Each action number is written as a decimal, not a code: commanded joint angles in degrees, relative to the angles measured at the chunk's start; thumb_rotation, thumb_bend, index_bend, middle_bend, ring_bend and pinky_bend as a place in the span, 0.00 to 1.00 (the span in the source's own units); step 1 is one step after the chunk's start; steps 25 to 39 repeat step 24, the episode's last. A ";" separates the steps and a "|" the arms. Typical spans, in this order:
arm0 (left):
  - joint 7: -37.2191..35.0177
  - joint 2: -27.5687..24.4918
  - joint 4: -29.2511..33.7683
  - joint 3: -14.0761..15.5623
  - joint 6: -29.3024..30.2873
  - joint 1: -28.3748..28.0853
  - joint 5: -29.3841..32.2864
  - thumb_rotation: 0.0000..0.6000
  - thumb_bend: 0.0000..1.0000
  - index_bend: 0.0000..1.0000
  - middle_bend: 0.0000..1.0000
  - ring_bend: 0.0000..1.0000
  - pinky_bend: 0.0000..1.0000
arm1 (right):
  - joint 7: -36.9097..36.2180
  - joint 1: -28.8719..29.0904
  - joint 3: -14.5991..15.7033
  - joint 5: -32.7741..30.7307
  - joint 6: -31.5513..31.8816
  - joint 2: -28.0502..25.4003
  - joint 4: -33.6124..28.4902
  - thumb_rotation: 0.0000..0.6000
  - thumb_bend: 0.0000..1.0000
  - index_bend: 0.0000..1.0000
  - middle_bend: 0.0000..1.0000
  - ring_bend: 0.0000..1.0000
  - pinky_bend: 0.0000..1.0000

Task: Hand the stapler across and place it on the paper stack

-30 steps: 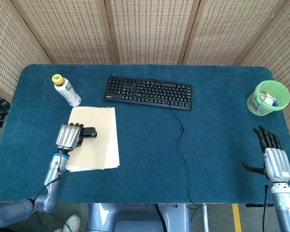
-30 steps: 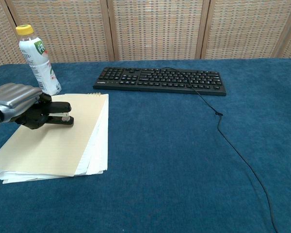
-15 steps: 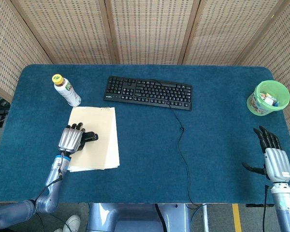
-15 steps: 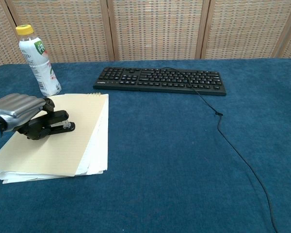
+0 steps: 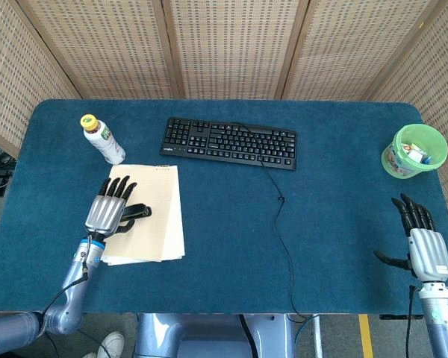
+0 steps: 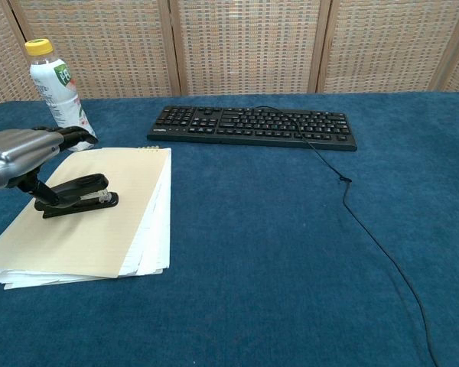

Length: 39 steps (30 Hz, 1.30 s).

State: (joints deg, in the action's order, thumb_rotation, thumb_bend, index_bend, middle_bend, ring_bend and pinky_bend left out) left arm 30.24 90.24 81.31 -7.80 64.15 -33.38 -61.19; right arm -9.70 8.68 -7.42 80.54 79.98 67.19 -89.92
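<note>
- A blue tabletop [image 5: 231,224] seen from above and from chest height, with woven screens behind it.
- The black stapler [image 6: 76,195] now sits flat on the cream paper stack [image 6: 99,229], which lies near the tabletop's left edge, towards the front.
- The left hand [image 5: 108,209] has let go: its fingers, wrapped around the stapler a second ago, are now stretched out straight and lifted above it. In the chest view the hand [image 6: 23,149] hovers just over the stapler's rear end; whether the thumb still touches it cannot be told.
- The right hand [image 5: 425,250] rests near the front right corner, fingers spread, holding nothing, and has not moved in the last second.
- A plastic bottle [image 5: 102,139] with a yellow cap stands just beyond the stack's far left corner. A black keyboard [image 5: 229,143] lies towards the far edge, its cable [image 5: 280,224] trailing to the front edge. A green tub [image 5: 414,150] stands near the right edge.
- Judgement: the placing looks done, and only drawing the left hand clear remains.
</note>
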 commanded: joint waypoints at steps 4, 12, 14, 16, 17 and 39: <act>0.20 -6.64 8.85 1.72 7.16 3.64 -5.74 1.00 0.23 0.06 0.00 0.00 0.00 | 1.14 -0.11 0.01 -0.10 0.27 -0.01 -0.01 1.00 0.13 0.08 0.00 0.00 0.00; 5.40 -11.49 15.10 8.37 22.78 13.93 -11.80 1.00 0.18 0.00 0.00 0.00 0.00 | 7.68 -0.17 0.71 -0.18 0.50 0.51 -0.52 1.00 0.13 0.08 0.00 0.00 0.00; 3.24 -13.13 15.65 10.06 24.88 16.39 -13.48 1.00 0.18 0.00 0.00 0.00 0.00 | 9.26 -0.11 1.00 -0.31 0.20 0.78 -1.12 1.00 0.13 0.08 0.00 0.00 0.00; 1.97 -14.16 15.41 10.65 26.12 17.78 -14.53 1.00 0.18 0.00 0.00 0.00 0.00 | 10.63 0.00 1.20 -0.36 -0.04 1.06 -1.16 1.00 0.13 0.08 0.00 0.00 0.00; 1.47 -14.45 15.18 10.83 26.71 18.33 -15.17 1.00 0.18 0.00 0.00 0.00 0.00 | 11.29 0.03 1.27 -0.42 -0.11 1.20 -1.16 1.00 0.13 0.08 0.00 0.00 0.00; -3.34 -16.01 14.24 11.37 29.84 21.93 -18.79 1.00 0.18 0.00 0.00 0.00 0.00 | 15.23 0.19 2.28 -0.30 -0.88 2.04 -1.30 1.00 0.13 0.08 0.00 0.00 0.00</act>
